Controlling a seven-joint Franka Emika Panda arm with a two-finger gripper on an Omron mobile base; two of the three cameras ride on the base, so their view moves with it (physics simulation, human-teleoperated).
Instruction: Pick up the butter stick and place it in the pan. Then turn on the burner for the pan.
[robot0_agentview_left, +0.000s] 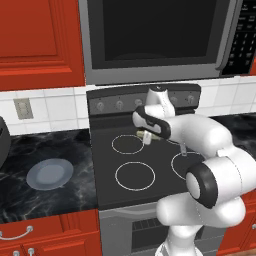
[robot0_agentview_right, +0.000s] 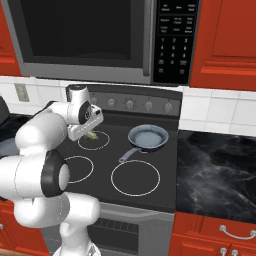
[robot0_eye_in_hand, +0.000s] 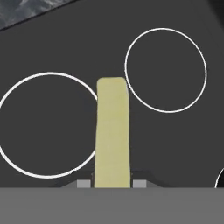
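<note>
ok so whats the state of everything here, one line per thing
butter stick: held in the gripper, lifted over the stovetop
gripper: shut on the butter stick
pan: empty, upright on the back right burner
plate: empty, flat on the counter left of the stove
microwave: door closed

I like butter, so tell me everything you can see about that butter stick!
The butter stick is a small pale-yellow bar with a plain, matte look and slightly rounded corners. The gripper is shut on one end, so the rest pokes out away from the hand. It hangs in the air above the black stovetop, near the back left burner ring, touching nothing but the fingers. It is not in the pan yet.
</note>
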